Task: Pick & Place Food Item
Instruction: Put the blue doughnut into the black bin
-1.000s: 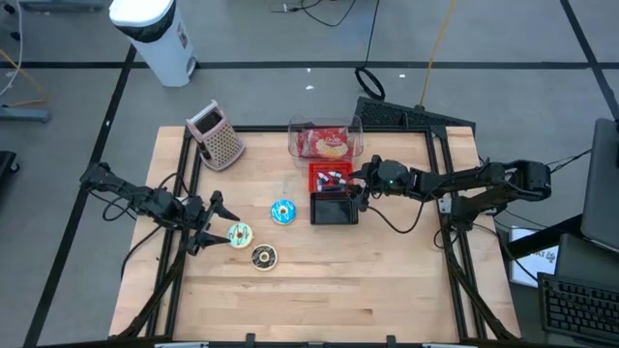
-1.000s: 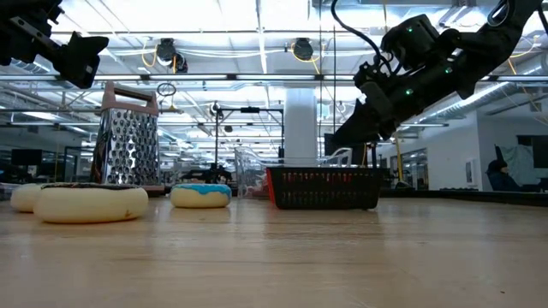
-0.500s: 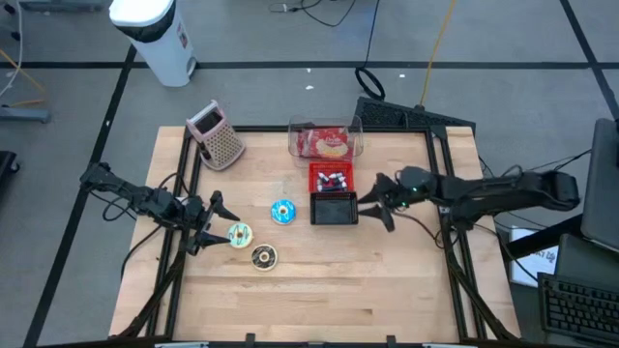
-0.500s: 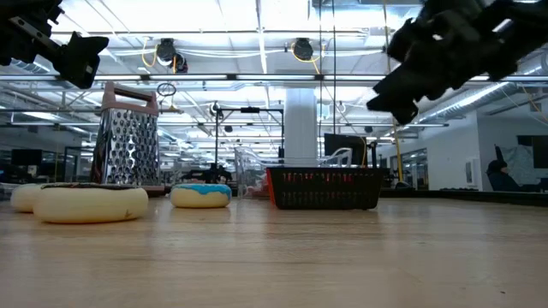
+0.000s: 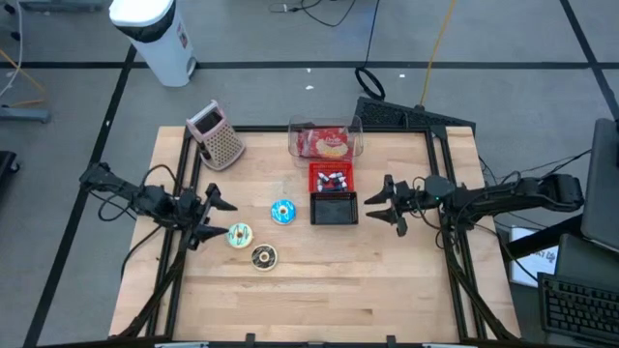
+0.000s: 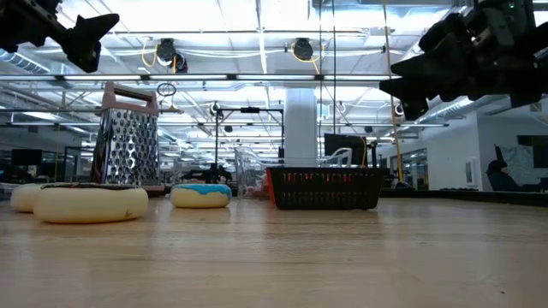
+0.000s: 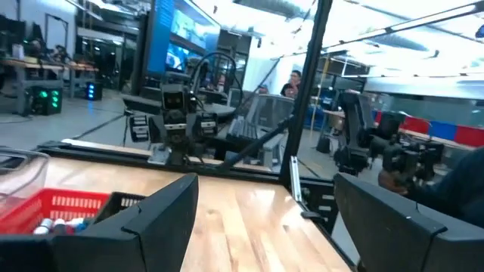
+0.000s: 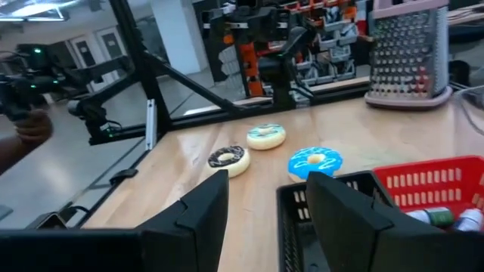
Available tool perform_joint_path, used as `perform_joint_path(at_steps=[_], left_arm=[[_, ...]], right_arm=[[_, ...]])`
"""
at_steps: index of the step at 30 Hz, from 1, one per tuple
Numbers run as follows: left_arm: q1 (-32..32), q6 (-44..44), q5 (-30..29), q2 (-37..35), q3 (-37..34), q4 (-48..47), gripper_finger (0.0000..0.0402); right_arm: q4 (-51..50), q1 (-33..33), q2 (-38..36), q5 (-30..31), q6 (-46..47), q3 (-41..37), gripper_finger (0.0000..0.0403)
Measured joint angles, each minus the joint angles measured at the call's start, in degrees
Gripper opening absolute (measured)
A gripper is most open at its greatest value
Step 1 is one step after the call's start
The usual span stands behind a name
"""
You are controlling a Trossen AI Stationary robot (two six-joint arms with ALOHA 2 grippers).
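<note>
Three doughnuts lie flat on the wooden table: a blue-iced one, a white-iced one and a chocolate one. My left gripper hangs open at the table's left, just left of the white doughnut, with nothing between its fingers. My right gripper is open and level, just right of the black basket; the gap in the right wrist view is empty. A red basket with small items stands behind the black one.
A clear box of packaged food stands at the far edge, a metal grater at the far left. A white bin stands on the floor beyond the table. Bare wood stretches along the near half. A person's hand shows beyond the table.
My right gripper has drawn back from over the baskets toward the table's right edge and tipped up from slanting down to level, fingers still apart. My left gripper has tipped up a little. The doughnuts and baskets have stayed where they were.
</note>
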Motion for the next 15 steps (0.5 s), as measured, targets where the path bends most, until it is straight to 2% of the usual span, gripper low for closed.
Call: perform_joint_path(at_steps=[2, 8, 10, 15], left_arm=[[0.0, 0.23, -1.71, 0.28, 0.0, 0.31, 0.031], [0.07, -8.44, -18.18, 1.97, 0.0, 0.82, 0.031], [0.07, -10.65, -20.97, 4.78, 0.0, 0.11, 0.031], [1.78, -19.08, -26.46, 17.3, 0.0, 0.21, 0.031]], right_arm=[[-0.11, -0.7, 0.0, 0.12, -0.01, -0.05, 0.0167], [-0.36, -2.32, 0.0, 1.41, -1.29, -0.05, 0.0167], [-0.82, -2.74, 0.0, 1.4, -1.79, -0.05, 0.0167], [-1.7, -3.96, 0.02, 1.4, -1.92, -0.05, 0.0167]])
